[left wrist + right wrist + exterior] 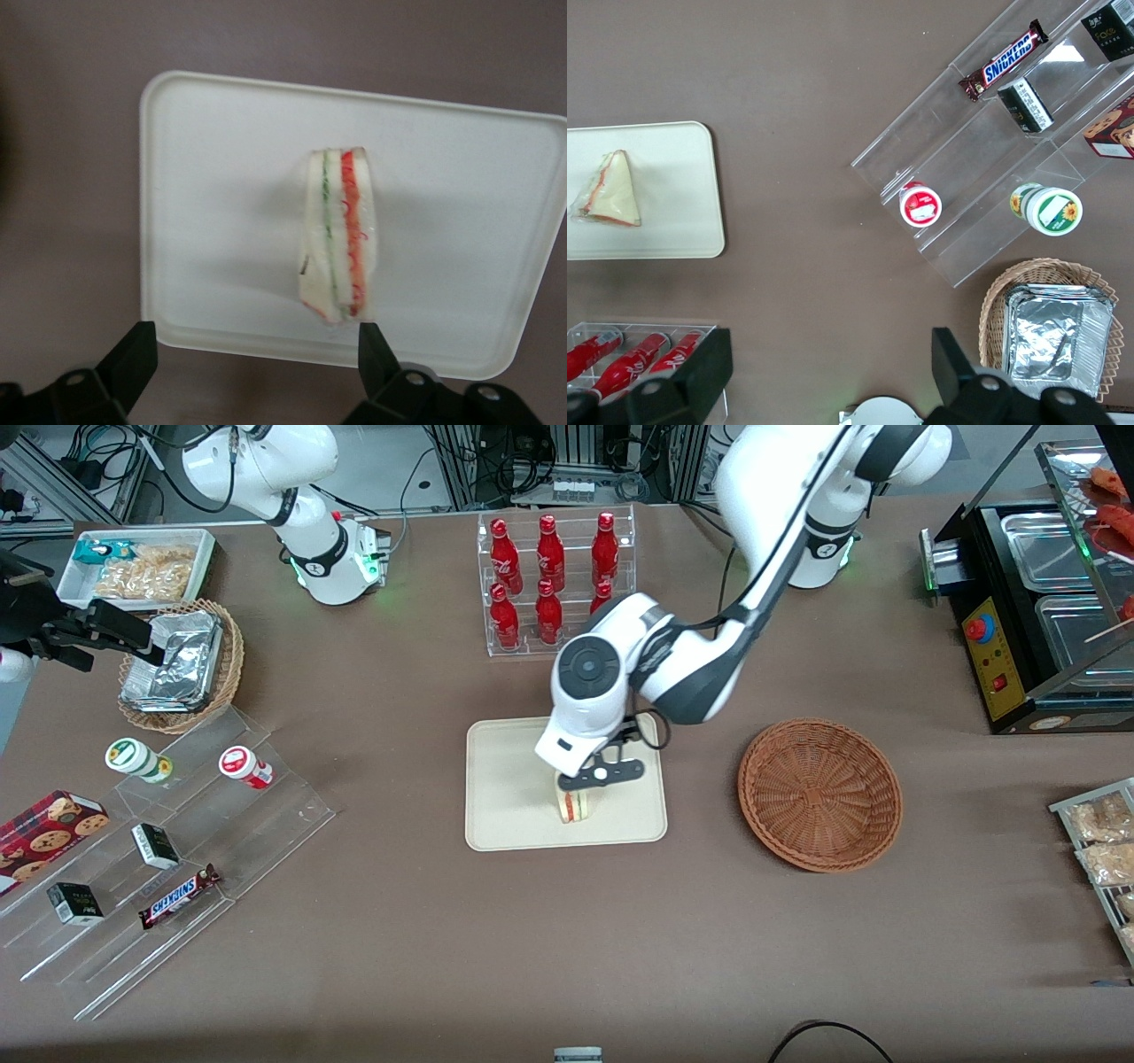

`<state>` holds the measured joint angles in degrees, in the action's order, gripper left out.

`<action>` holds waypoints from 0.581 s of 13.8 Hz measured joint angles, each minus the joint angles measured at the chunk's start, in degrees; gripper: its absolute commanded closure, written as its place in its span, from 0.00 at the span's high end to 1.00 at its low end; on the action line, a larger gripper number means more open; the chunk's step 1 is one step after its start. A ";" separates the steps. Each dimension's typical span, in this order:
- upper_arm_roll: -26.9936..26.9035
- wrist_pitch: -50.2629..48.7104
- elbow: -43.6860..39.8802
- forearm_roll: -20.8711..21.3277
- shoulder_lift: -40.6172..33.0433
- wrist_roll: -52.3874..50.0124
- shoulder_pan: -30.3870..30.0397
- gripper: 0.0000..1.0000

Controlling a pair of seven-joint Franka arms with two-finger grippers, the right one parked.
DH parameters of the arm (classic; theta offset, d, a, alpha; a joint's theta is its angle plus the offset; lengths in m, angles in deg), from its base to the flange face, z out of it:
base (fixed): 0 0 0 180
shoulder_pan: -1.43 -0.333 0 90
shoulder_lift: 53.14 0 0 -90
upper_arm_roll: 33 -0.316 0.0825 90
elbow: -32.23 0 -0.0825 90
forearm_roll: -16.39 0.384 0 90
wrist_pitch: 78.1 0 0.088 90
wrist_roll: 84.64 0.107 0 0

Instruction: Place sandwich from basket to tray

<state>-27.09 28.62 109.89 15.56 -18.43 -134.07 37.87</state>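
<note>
Starting at the parked arm's end of the table: a tan wicker basket [182,666] full of foil packets, and nearer the front camera than that, a clear stepped display [168,850] with a Snickers bar [180,895] on one of its steps. Moving toward the middle, a clear rack of red bottles [554,583] stands farther from the camera than the tray [505,779].

The cream tray sits mid-table, and the sandwich [574,805] is on it, standing on edge in the middle of the tray. From the left wrist camera you can see the sandwich [339,235] plainly, red and green filling stripes running along its edge, resting on the tray [221,177] and touching nothing else.

The gripper [595,778] hangs right above the sandwich with its fingers [133,354] spread wide apart, well above and not touching the bread.

Toward the working arm's end, the reddish-brown basket [820,794] sits on the table, well apart from the tray, with nothing in it.
</note>
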 measured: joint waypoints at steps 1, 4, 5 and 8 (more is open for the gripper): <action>-0.09 -2.38 0.01 -0.01 -1.32 1.91 -1.43 1.00; -0.53 -10.56 0.29 0.06 -3.67 2.33 -6.37 1.00; -1.03 -11.77 0.81 0.40 -4.19 2.33 -7.73 1.00; -2.85 -12.67 5.27 1.84 -7.57 6.89 -11.24 1.00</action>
<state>-29.94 15.95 115.16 17.40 -26.00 -127.18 26.63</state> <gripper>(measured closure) 0.000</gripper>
